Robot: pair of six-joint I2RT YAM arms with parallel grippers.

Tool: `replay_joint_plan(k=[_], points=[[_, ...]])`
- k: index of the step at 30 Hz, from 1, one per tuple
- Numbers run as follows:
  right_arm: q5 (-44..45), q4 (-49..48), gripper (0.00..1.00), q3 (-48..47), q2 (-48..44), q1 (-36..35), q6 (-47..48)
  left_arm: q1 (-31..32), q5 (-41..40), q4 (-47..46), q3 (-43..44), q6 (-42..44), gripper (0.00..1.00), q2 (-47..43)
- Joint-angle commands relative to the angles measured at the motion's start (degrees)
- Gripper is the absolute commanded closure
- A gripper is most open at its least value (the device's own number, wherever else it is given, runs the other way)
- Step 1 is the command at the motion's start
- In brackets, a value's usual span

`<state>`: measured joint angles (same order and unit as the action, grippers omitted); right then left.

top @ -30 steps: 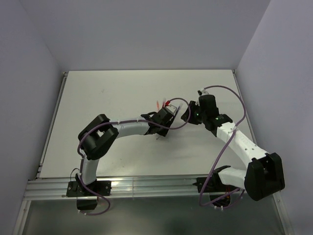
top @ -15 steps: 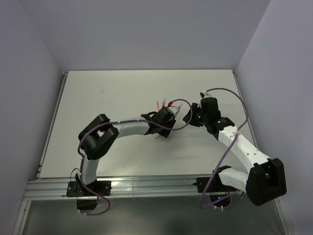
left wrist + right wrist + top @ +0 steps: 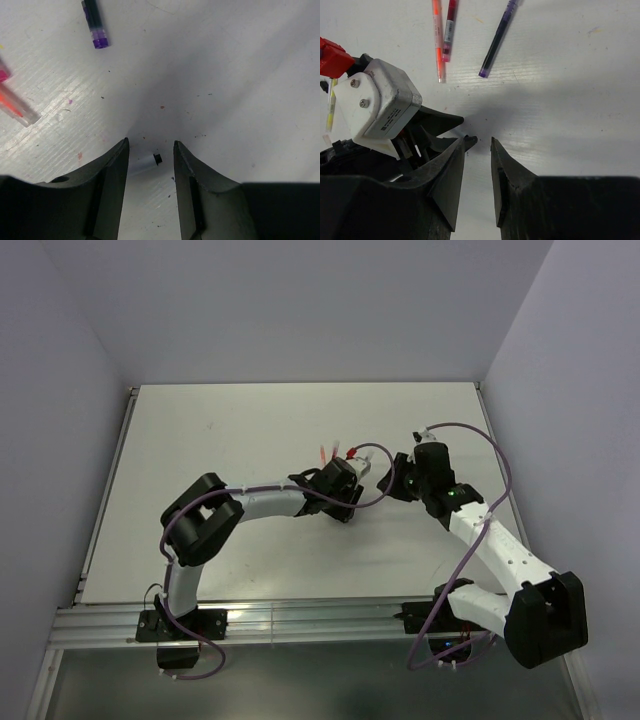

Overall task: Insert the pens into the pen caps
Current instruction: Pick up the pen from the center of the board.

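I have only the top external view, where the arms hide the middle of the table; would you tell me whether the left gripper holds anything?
Observer: The left wrist view shows the left gripper open, with a small whitish piece, black-tipped, lying in the gap between its fingers.
Operator: Thank you. Where is the purple pen, if you see it?
Observer: The right wrist view shows the purple pen lying beyond the open right gripper, apart from the orange pen and red pen.

Three pens (image 3: 449, 30) lie side by side on the surface (image 3: 230, 430) beyond the left hand (image 3: 150, 145); a stub (image 3: 156, 159) sits between its fingers (image 3: 112, 175).
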<state>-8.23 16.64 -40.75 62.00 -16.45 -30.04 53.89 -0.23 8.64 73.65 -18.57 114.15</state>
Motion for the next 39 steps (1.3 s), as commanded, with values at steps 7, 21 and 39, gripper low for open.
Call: replay_joint_plan(k=[7, 21, 39], points=[[0.76, -0.3, 0.65, 0.94, -2.05, 0.63, 0.51, 0.69, 3.66, -1.61, -4.56, -2.7, 0.55, -2.79], [0.85, -0.3, 0.65, 1.9, -3.02, 0.63, 0.25, 1.31, 3.57, -0.38, -7.02, -3.84, 0.57, -5.78], [0.93, -1.53, 0.65, 2.34, -2.49, 0.8, -0.1, 2.89, -17.41, 11.17, 0.44, -22.7, 0.5, -11.94]])
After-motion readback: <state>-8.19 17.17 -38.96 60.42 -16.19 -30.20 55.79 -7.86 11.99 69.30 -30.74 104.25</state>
